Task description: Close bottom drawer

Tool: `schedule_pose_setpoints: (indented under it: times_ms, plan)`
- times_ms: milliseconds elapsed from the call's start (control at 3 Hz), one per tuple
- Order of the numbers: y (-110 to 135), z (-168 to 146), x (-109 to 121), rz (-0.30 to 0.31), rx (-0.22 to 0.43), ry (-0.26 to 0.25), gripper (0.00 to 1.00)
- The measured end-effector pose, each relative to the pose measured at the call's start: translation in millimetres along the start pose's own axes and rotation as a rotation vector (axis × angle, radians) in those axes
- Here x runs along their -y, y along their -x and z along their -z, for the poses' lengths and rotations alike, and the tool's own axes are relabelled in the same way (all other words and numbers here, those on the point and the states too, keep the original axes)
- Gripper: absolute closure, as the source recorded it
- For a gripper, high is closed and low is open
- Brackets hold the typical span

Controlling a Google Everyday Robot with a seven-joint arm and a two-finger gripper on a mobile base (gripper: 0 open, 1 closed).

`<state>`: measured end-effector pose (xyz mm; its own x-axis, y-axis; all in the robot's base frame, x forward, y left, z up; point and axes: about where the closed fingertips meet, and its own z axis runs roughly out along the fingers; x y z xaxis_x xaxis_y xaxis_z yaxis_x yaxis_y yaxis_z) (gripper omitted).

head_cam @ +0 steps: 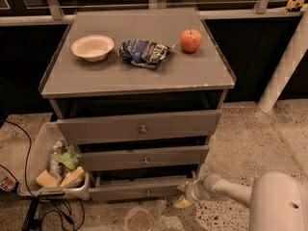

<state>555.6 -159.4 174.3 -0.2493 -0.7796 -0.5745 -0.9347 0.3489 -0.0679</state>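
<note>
While the bottom drawer (120, 193) still stands a little way out of the grey cabinet (216, 100), you appear to be at the contact stage, with the push itself yet to be finished. Your end effector (183, 195) sits low, near the floor, at the right end of that drawer's front. Its two pale fingertips (184, 187) are spread apart and hold nothing. Whether the upper one actually touches the wood, I cannot tell.

The drawer front runs off to the left of the end effector, and its small round knob (147, 193) lies well to the left along the same line. Just above the end effector is the middle drawer (110, 159), and higher again the top drawer (96, 128), both also slightly out. Leave those alone.

The next move, as I judge it, calls for a straight press into the cabinet, square to the drawer front. Because you are bearing on one end and not the middle, the drawer may skew and bind, so shifting left toward the knob before pressing would be safer. Keep the fingertips below the middle drawer's lower edge.
</note>
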Motion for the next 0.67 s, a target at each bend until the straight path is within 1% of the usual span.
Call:
schedule_pose_setpoints:
  times_ms: [333, 667]
  plan:
    - [0.0, 0.0, -0.1, 0.000, 0.000, 0.000, 0.00]
    - [0.0, -0.1, -0.1, 0.000, 0.000, 0.000, 0.00]
